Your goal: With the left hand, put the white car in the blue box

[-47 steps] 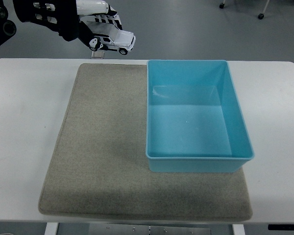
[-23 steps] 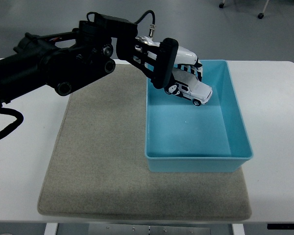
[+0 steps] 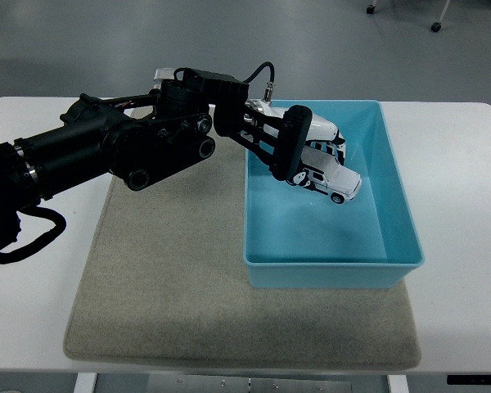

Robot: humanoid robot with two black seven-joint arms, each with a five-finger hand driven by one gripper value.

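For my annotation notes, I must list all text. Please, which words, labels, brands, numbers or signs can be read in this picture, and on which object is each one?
None can be read.
White car, held in the left hand: dark markings on its side, too small to read.
Blue box, grey mat and white table: no print visible.

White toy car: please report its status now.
Left robot hand shut on white toy car. Car above open blue plastic box, not released. Nothing in the way.
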